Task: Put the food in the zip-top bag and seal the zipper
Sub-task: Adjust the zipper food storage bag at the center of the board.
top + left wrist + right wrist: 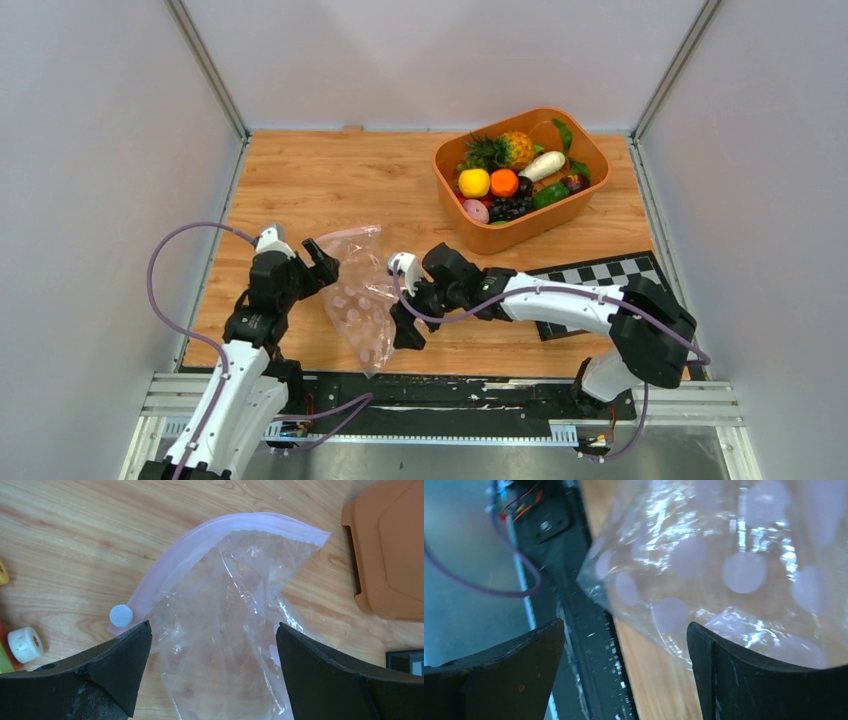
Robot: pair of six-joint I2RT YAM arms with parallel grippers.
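The dotted clear bag [360,300] lies crumpled on the wooden counter [300,180] between the two arms, its pink zipper [200,542] curving along the far edge. The left tool [212,627] is spread wide astride the bag's mouth end. The right tool [625,625] is likewise released, by the bag's near corner. Some of the food [505,182] sits in the orange tub [500,238], well apart from the bag.

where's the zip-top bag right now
Top view: the zip-top bag sits at the near edge of the table, left of centre, between the left end effector and the right end effector.
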